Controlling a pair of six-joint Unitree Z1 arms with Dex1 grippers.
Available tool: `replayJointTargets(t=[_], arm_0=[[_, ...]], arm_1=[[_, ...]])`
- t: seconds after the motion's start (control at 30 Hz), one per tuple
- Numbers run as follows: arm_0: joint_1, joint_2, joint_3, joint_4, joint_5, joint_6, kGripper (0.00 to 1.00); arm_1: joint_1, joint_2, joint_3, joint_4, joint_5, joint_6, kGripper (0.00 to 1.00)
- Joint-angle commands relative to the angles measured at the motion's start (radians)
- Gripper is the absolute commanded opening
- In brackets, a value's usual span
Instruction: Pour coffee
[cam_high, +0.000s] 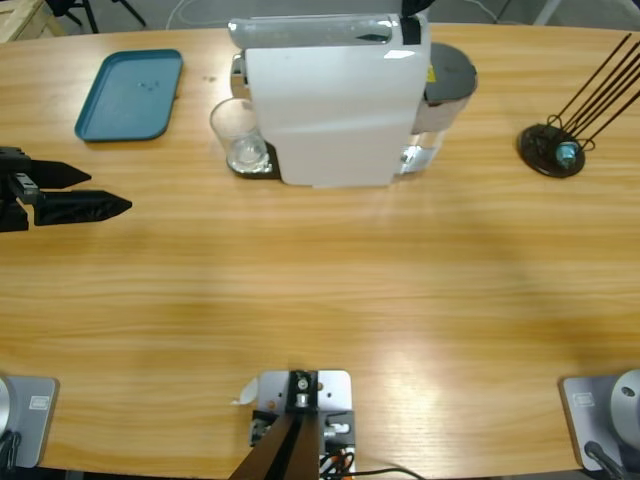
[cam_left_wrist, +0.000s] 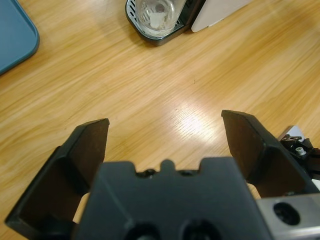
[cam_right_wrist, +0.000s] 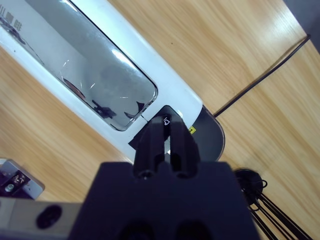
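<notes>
1. On the long wooden table (cam_high: 330, 290), toward its far edge, stands a white coffee machine (cam_high: 330, 100); every place below is given relative to that machine.
2. Just beside the machine's left side, a clear glass cup (cam_high: 240, 135) sits upright on the machine's dark drip tray (cam_high: 262, 168), touching it; the left wrist view shows the same cup (cam_left_wrist: 157, 15) on the tray's metal grille (cam_left_wrist: 134, 17).
3. Well to the left of the machine, past the cup, a teal tray (cam_high: 130, 95) lies flat on the wood.
4. At the machine's right side, touching it, is a grey round-topped water tank (cam_high: 450, 85).
5. Well to the right of the machine stands a black round stand (cam_high: 550, 150) with thin black rods rising from it.
6. Far to the left of the machine, at the table's left edge, the left gripper (cam_high: 100, 192) points toward the machine; its jaws stand wide apart with nothing between them, only bare wood showing in the gap (cam_left_wrist: 165, 125).
7. Directly over the machine's top rear, the right gripper (cam_right_wrist: 167, 131) looks down on the black panel just right of the glossy lid, jaws pressed together, nothing gripped; whether its tip touches the machine cannot be told.
</notes>
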Motion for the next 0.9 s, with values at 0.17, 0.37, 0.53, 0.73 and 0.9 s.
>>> replayJointTargets(t=[0.17,0.37,0.53,0.73,0.9], arm_0=[[0.01,0.002,0.034,-0.011,-0.019,-0.004,0.973],[0.01,0.003,0.034,-0.011,-0.019,-0.004,0.973],[0.01,0.005,0.034,-0.011,-0.019,-0.002,0.973],[0.01,-0.002,0.034,-0.011,-0.019,-0.002,0.977],[0.01,-0.002,0.034,-0.013,-0.019,-0.002,0.982]], arm_1=[[-0.01,0.013,0.143,-0.048,-0.001,0.0,0.0],[-0.01,0.0,0.186,-0.075,0.003,0.004,0.0],[-0.01,-0.024,0.039,-0.042,-0.036,0.003,0.0],[-0.011,-0.076,-0.192,0.038,-0.115,-0.002,1.0],[-0.011,-0.105,-0.147,0.049,-0.117,0.002,1.0]])
